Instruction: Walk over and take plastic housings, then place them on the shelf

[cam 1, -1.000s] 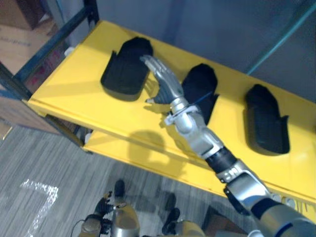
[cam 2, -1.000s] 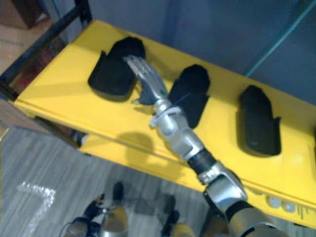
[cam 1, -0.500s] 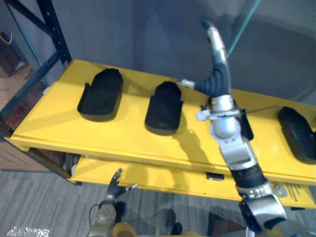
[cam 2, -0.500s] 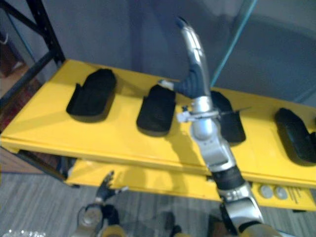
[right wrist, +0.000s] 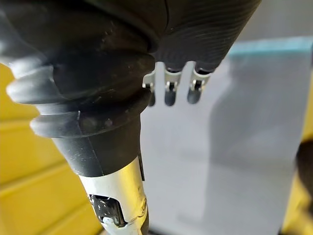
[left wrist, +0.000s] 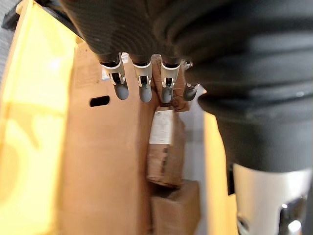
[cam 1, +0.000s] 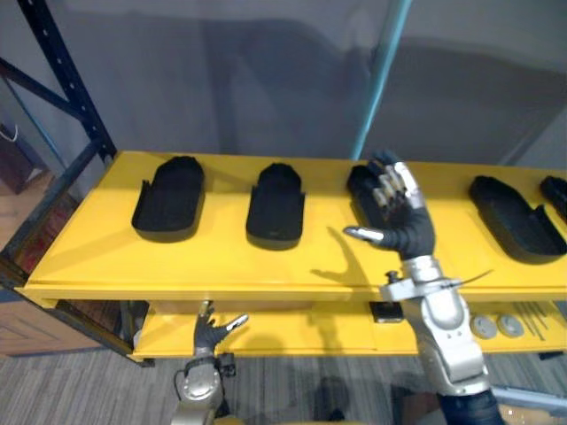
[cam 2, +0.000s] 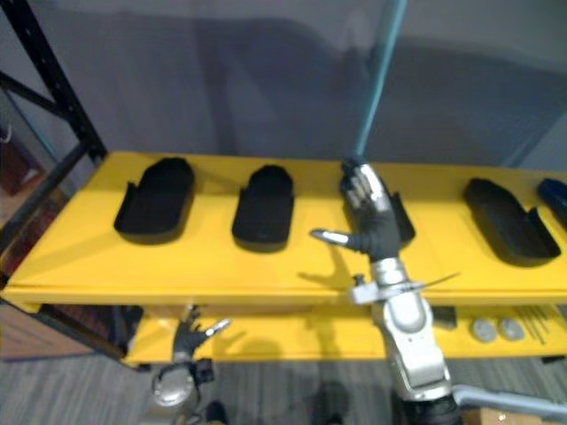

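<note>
on my left, the left hand (cam 1: 210, 334) hangs low in front of the lower ledge (cam 1: 301, 332), fingers spread apart and empty. along the yellow shelf (cam 1: 89, 257) the black plastic housings lie in a row: the first housing (cam 1: 168, 195), the second housing (cam 1: 276, 202), then the third housing (cam 1: 361, 182), partly behind my right hand (cam 1: 406, 226), which is raised over the shelf with fingers loosely apart, thumb stuck out, holding nothing. further right lie the fourth housing (cam 1: 514, 217) and a dark piece (cam 1: 556, 190) at the edge.

readable text: none | white paper label (left wrist: 161, 126) on brown cardboard box (left wrist: 168, 169): print too small to read
</note>
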Tool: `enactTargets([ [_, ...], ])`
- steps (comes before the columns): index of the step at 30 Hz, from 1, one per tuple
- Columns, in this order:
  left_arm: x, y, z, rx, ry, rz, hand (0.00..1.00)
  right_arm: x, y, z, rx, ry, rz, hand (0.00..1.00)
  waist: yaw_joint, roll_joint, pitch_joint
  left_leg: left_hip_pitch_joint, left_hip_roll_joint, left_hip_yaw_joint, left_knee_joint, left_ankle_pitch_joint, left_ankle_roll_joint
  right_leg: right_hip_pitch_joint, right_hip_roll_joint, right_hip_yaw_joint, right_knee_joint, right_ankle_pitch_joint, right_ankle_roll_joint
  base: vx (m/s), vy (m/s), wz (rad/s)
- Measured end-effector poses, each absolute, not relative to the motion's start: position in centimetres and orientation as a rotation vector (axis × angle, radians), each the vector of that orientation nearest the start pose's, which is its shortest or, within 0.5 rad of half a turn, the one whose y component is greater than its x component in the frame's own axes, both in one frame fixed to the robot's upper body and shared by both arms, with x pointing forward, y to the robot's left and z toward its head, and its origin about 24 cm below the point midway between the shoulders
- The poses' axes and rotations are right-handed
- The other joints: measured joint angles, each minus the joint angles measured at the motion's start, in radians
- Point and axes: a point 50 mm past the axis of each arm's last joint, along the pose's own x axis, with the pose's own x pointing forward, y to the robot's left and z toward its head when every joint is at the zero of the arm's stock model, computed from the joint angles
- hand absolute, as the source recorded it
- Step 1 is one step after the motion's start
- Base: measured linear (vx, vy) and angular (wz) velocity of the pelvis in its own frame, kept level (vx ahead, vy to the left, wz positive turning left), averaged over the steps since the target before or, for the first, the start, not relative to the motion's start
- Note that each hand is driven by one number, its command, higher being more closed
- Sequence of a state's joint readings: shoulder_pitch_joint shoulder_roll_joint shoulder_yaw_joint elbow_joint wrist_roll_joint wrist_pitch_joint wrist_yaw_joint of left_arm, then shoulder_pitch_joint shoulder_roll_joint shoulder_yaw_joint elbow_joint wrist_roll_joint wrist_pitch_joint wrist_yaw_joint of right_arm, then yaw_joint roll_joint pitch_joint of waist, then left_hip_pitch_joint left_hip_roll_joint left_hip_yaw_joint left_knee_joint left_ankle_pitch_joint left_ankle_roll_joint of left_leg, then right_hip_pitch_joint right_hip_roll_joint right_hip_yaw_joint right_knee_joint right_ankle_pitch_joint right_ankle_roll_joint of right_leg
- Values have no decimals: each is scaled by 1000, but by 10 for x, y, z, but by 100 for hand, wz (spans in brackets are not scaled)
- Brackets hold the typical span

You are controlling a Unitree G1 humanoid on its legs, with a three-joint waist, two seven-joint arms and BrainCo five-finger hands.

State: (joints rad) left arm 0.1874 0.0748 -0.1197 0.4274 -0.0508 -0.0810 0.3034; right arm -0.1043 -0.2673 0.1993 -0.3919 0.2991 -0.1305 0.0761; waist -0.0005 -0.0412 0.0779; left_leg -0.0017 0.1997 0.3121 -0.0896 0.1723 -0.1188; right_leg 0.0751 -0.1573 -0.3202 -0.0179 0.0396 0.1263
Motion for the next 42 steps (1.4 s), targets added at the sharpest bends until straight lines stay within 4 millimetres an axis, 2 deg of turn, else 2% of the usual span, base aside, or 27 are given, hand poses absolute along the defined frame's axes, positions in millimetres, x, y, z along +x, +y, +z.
enactTargets([
  [1,160,170,-97,166,614,237,0,240,-110,165,67,-572,473,0,7,3,-1,-1,0,-3,0,0,0,0,0,-3,1,1,2,22,-9,6],
  [3,143,172,-114,209,723,232,0,241,-99,168,70,-580,529,0,16,6,-2,-1,0,-5,0,0,0,2,0,-5,1,3,4,30,-7,5],
  [5,109,188,-139,223,931,297,0,243,-80,170,61,-575,599,0,19,6,-3,-1,0,-14,0,6,-1,9,2,-12,0,2,5,47,-10,12],
  [9,97,217,-146,251,1023,396,0,250,-55,166,4,-553,678,0,40,3,-2,-3,-2,-38,0,5,0,31,2,-34,-6,5,2,36,-6,16],
  [10,92,218,-148,256,1048,399,0,251,-51,167,-5,-553,686,0,41,1,-2,-2,-2,-39,0,5,0,32,2,-34,-6,5,1,30,-3,5],
  [12,68,230,-155,271,1163,426,0,253,-38,170,-13,-550,707,0,42,-9,-2,-2,-2,-45,0,4,-1,33,2,-35,-6,4,-1,19,-3,5],
  [13,52,232,-159,257,1232,437,0,255,-31,171,-16,-542,705,0,42,-19,3,-3,-2,-52,0,4,-1,34,2,-37,-5,2,-3,14,-3,6],
  [17,36,236,-162,222,1309,429,0,268,-20,161,-6,-453,627,0,54,-32,20,-4,0,-57,0,2,-4,32,2,-40,8,-3,-6,-9,-1,5],
  [21,35,235,-163,187,1313,401,0,281,-14,149,53,-375,484,0,69,-42,41,-30,0,-60,0,6,-5,-7,-1,-34,37,-15,-3,-53,4,0],
  [25,54,233,-162,132,1261,380,0,288,-6,154,77,-387,482,0,70,-15,137,-46,-2,-73,0,14,-6,-40,-13,-32,81,-25,-6,-85,8,4],
  [30,67,226,-161,59,1221,364,0,288,-3,156,92,-394,483,0,71,14,207,-82,-4,-87,1,16,-6,-77,-15,-33,99,-25,-6,-27,5,3],
  [34,73,221,-160,-28,1177,370,0,292,-5,150,83,-369,458,0,70,37,243,-92,-6,-89,2,29,-5,-94,-16,-32,119,-33,-7,33,-7,0],
  [38,96,219,-153,-97,1057,394,0,295,-8,148,73,-374,442,0,68,55,278,-102,-17,-94,7,38,1,-117,-30,-35,162,-49,-5,65,-9,4],
  [42,112,219,-145,-135,966,408,0,294,-2,151,65,-390,474,0,63,77,298,-100,-23,-102,7,38,1,-125,-40,-36,191,-68,-3,41,-11,5],
])
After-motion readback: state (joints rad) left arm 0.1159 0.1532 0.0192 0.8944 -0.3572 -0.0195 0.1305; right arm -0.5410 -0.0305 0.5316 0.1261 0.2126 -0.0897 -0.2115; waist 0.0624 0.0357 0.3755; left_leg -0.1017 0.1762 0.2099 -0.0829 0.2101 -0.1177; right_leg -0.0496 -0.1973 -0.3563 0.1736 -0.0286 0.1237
